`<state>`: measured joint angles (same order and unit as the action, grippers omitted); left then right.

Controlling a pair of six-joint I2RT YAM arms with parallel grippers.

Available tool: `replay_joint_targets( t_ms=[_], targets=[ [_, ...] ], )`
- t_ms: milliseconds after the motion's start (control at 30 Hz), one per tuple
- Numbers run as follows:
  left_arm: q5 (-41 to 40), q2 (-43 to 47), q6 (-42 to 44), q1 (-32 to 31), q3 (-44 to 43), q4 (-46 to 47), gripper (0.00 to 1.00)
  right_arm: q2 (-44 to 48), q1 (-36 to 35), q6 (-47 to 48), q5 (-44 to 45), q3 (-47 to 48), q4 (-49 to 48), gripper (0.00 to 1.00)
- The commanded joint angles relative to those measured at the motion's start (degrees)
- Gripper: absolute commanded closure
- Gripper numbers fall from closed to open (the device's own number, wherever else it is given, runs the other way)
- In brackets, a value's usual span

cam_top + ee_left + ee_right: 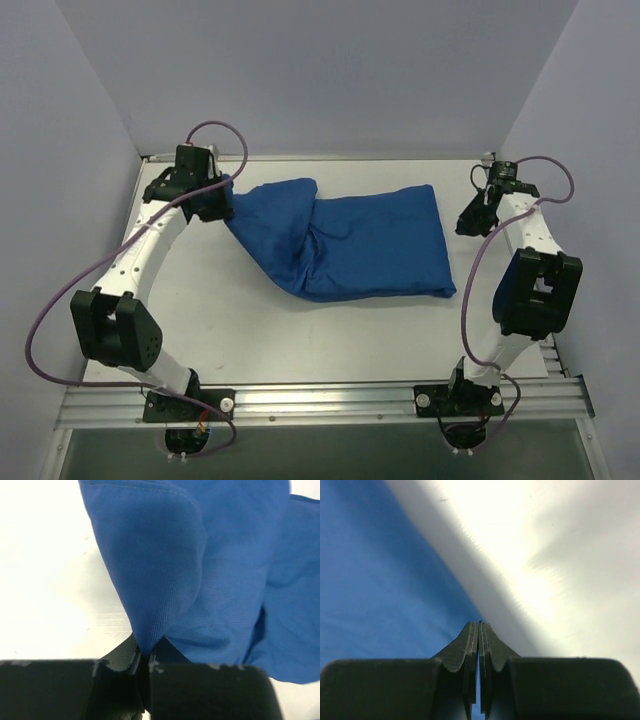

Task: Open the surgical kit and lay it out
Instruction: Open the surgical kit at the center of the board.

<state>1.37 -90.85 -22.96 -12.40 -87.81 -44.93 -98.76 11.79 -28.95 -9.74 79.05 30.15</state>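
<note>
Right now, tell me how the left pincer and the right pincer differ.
The left pincer pinches a fold of the blue cloth wrap; the right pincer holds nothing. The left pincer sits at the wrap's far-left end, the right pincer off its right edge. Both are shut.

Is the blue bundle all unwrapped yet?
Only just started. One flap of the blue cloth is pulled out to the left. The left tool is pinching that flap's corner, and the right tool is shut by the cloth's right edge. The rest is folded over, with nothing inside showing.
</note>
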Motion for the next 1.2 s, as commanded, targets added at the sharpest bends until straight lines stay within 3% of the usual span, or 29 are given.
replay_joint_targets(
  t_ms=[0, 133, 367, 433, 700, 733, 800, 833, 933, 1033, 1067, 1167],
  targets=[
    [-2.4, 5.0, 0.5, 4.7, 4.4, 1.4, 0.98, -1.8, -0.5, 1.8, 3.6, -2.0, -2.6, 1.00],
    [-2.7, 7.3, 0.6, 9.9, 13.1, 4.2, 0.98, -5.8, -1.5, 1.8, -4.9, -4.6, -6.4, 1.00],
    [-7.7, 9.5, -1.5, 22.0, 23.6, 4.1, 0.98, -9.4, -8.6, 0.5, -8.6, -3.9, -6.6, 1.00],
    [-6.7, 9.6, -1.5, 26.7, 25.1, 4.2, 0.98, -9.6, -10.5, -0.1, -9.9, -3.9, -6.9, 1.00],
    [-7.3, 5.0, -2.5, 35.4, 25.9, 5.4, 0.97, -13.4, -18.4, -3.4, -12.6, -1.7, -9.5, 1.00],
    [-7.1, 3.8, -2.6, 35.7, 24.5, 4.9, 0.94, -13.9, -18.7, -3.7, -12.8, -1.2, -9.5, 1.00],
    [-6.6, 0.8, -2.5, 36.0, 22.6, 3.9, 0.74, -14.8, -19.1, -4.0, -13.4, 0.0, -9.3, 1.00],
    [-6.2, -0.5, -2.3, 36.0, 19.9, 2.1, 0.43, -13.6, -18.7, -2.4, -10.9, 1.9, -7.6, 1.00],
    [-6.6, 0.5, -1.9, 36.0, 18.6, -0.9, 0.35, -12.4, -18.2, 0.1, -8.5, 3.6, -4.3, 1.00],
    [-6.3, 5.9, -2.2, 35.2, 17.4, -4.3, 0.25, -8.9, -19.3, 3.9, 0.4, 6.7, 1.0, 0.84],
    [-5.9, 7.7, -2.4, 34.6, 17.2, -4.7, 0.21, -7.0, -20.0, 6.2, 2.7, 9.3, 3.5, 0.73],
    [-6.4, 14.3, -3.9, 29.4, 16.9, -6.4, 0.12, -5.0, -24.0, 8.2, 8.6, 15.3, 7.4, 0.59]
  ],
)
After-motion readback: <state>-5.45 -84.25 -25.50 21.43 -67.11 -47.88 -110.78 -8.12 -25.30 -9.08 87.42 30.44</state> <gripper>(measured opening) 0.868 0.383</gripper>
